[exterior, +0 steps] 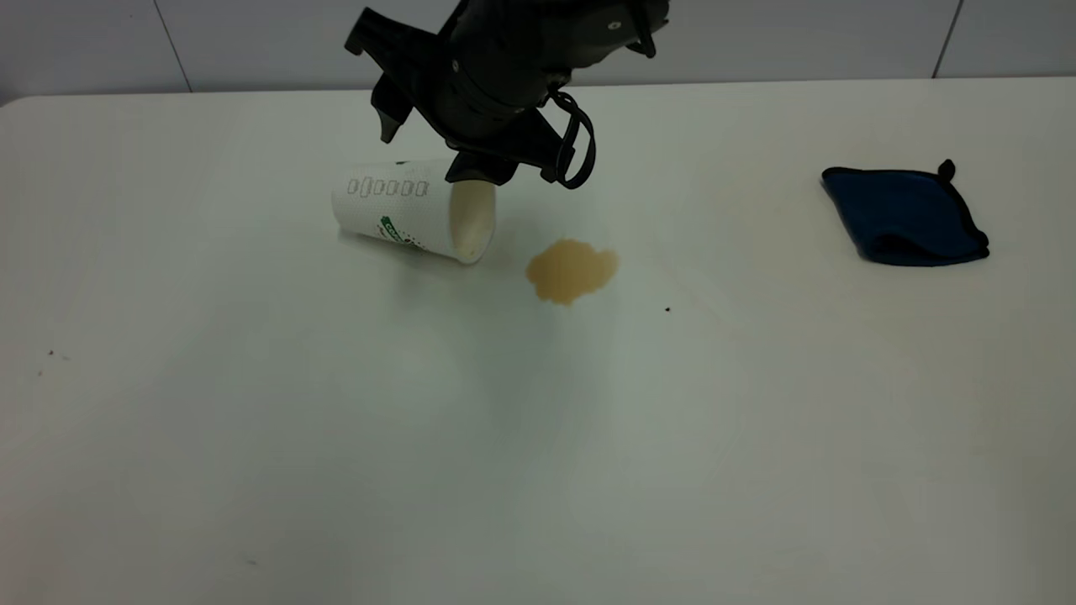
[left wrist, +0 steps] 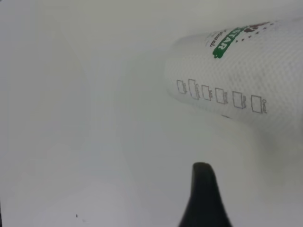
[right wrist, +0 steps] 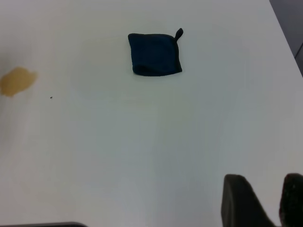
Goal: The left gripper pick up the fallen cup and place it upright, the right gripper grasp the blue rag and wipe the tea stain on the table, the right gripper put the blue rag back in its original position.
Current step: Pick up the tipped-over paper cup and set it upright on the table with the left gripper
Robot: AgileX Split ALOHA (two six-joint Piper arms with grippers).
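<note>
The cup (exterior: 403,210) lies on its side on the table (exterior: 336,437), with its open mouth turned toward the tea stain (exterior: 572,270), which sits just beside it. This fits a cup that tipped over and let the tea run out there. The left gripper (exterior: 471,172) hangs directly above the cup, close to the mouth end, and its black body leans down toward it. I judge it is placed so because the first step is to take the cup and set it upright. In the left wrist view only one finger (left wrist: 204,198) shows, near the cup wall but not touching it, though the left fingers are wide apart. The blue rag (exterior: 904,217) lies folded, well apart from the stain, on the right side of the table, not yet used. The right gripper (right wrist: 267,201) stays away from the rag; two of its fingers show with a small gap between them and nothing held, so they seem slightly apart, waiting for the wiping step
</note>
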